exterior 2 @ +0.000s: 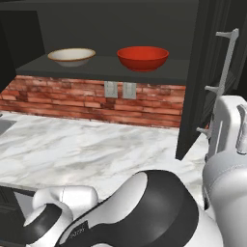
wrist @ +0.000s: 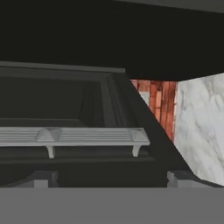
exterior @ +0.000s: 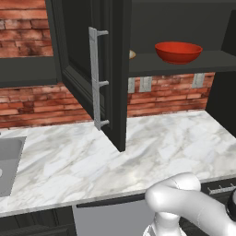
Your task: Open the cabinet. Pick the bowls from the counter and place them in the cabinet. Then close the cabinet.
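Both bowls shelved — red bowl [exterior 2: 143, 58], tan-rimmed bowl [exterior 2: 72, 56]. Gripper [wrist: 111, 179] faces the door's bar handle [wrist: 72, 136], lying crosswise just ahead; fingers apart, gripping nothing.

Light is even and soft, with no clear source. The counter [exterior: 69, 161] reads bright and nearly shadowless; only a faint dark patch lies under the open door [exterior: 110, 69]. The cabinet [exterior 2: 111, 24] interior is dim, its back almost black, yet the red bowl [exterior 2: 143, 58] shows a glossy sheen and the tan bowl [exterior 2: 71, 56] stays legible. Brick [exterior 2: 72, 99] textures look slightly soft. In the hand view the handle [wrist: 74, 136] is sharp and pale against very dark panels. No motion blur or edge distortion.
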Available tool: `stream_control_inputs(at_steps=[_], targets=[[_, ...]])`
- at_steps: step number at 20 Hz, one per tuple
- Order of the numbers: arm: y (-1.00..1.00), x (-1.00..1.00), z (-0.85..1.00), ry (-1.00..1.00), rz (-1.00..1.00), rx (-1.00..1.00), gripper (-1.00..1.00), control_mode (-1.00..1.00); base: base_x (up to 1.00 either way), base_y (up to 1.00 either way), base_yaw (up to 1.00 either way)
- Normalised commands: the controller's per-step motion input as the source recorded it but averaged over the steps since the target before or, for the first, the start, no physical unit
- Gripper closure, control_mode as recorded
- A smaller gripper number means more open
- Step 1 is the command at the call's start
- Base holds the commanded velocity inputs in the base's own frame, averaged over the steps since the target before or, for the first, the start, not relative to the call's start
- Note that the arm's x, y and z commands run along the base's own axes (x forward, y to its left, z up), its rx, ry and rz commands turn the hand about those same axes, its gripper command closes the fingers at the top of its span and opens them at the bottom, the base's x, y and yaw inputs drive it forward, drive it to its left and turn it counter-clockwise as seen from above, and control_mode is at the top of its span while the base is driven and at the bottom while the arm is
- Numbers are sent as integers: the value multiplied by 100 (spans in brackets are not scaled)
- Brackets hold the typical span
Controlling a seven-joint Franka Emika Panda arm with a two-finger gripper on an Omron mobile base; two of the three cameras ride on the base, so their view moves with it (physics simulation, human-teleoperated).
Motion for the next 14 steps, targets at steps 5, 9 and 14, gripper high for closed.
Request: stream_control_inputs(at_steps=[5,9,14], targets=[[0,25,-12,0,0,0,-100,-100,0,0,0],[21,27,-18,0,0,0,-100,-100,0,0,0],[29,39,-27,0,0,0,-100,-100,0,0,0]])
